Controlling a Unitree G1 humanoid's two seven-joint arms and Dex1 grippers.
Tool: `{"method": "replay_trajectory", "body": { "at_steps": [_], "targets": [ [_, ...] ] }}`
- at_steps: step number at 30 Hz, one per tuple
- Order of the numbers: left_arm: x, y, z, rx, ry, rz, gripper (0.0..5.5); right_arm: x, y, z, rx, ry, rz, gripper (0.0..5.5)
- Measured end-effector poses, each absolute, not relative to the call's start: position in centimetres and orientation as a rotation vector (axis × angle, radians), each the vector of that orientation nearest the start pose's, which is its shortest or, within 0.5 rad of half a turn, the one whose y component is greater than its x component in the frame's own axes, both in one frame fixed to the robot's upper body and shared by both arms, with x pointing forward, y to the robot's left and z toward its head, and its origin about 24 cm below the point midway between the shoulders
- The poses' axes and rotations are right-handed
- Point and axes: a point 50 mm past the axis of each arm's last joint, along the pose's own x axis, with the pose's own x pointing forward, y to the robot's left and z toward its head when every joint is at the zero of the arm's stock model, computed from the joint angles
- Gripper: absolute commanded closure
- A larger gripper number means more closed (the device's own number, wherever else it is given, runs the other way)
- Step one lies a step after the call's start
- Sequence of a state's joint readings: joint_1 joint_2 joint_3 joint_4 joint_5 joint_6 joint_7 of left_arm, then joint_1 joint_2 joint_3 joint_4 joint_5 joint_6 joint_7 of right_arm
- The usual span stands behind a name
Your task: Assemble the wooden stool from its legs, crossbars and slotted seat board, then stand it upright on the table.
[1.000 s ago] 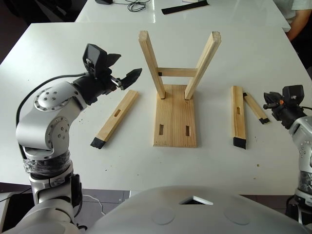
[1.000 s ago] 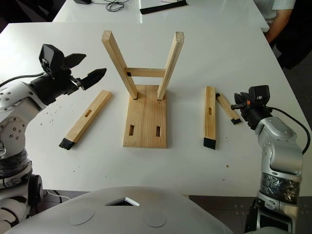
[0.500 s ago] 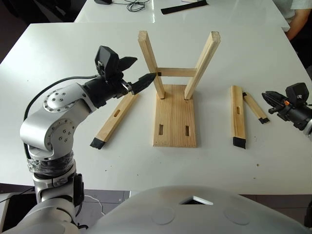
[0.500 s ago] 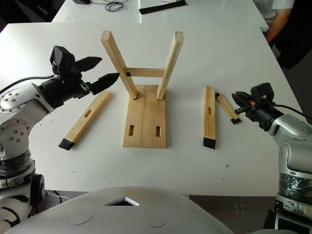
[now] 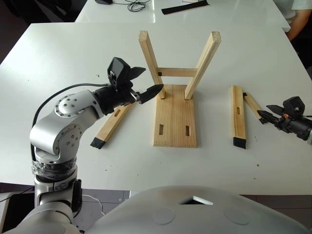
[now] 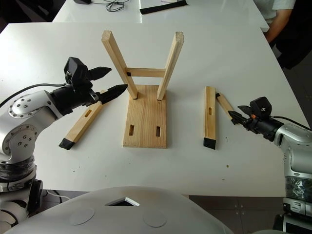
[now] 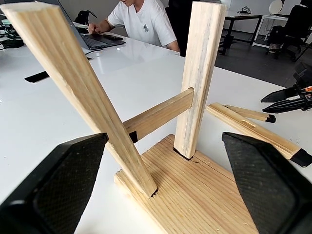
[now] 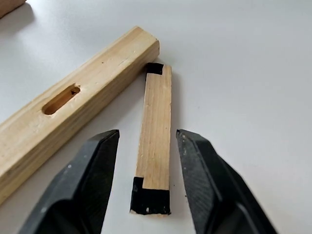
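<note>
The slotted seat board (image 5: pixel 175 122) lies flat mid-table. Two legs (image 5: pixel 152 63) stand slanted in its far slots, joined by a crossbar (image 5: pixel 177 72). One loose leg (image 5: pixel 116 118) lies to the board's left, another loose leg (image 5: pixel 237 113) to its right. A short loose crossbar (image 5: pixel 252 105) with black ends rests beside the right one. My left gripper (image 5: pixel 152 79) is open just left of the nearer standing leg (image 7: pixel 83 92), its fingers (image 7: pixel 53 195) wide apart. My right gripper (image 5: pixel 263 110) is open, with its fingers (image 8: pixel 95 175) either side of the loose crossbar's (image 8: pixel 155 126) near end.
A second white table behind holds a black strip (image 5: pixel 185 7) and cables (image 5: pixel 135 5). The table's front edge (image 5: pixel 195 187) runs close below the board. Bare tabletop spreads far left and behind the standing legs.
My left gripper has swung right, from beside the left loose leg to the standing leg. My right gripper has dropped and moved in around the crossbar's end.
</note>
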State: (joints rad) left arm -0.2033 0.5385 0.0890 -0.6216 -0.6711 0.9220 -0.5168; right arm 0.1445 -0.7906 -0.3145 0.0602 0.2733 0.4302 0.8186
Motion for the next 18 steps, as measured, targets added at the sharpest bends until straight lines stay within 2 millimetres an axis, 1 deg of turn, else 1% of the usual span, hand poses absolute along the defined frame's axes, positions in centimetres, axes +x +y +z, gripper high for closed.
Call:
{"method": "replay_trajectory", "body": {
  "at_steps": [2, 5, 11, 18],
  "targets": [
    [23.2, 15.3, 16.1, 0.031, 0.181, -0.863, 1.16, 20.0, -33.8, 6.9, -0.235, 0.596, 0.366, 2.93],
    [23.3, 15.3, 16.1, 0.032, 0.183, -0.861, 1.16, 19.9, -34.1, 6.6, -0.233, 0.601, 0.355, 2.93],
    [23.3, 15.2, 16.0, 0.032, 0.188, -0.864, 1.16, 19.7, -33.9, 6.0, -0.226, 0.613, 0.366, 2.93],
    [23.4, 15.0, 16.1, 0.036, 0.186, -0.871, 1.16, 19.1, -33.9, 4.5, -0.217, 0.653, 0.376, 2.93]
  ]
}}
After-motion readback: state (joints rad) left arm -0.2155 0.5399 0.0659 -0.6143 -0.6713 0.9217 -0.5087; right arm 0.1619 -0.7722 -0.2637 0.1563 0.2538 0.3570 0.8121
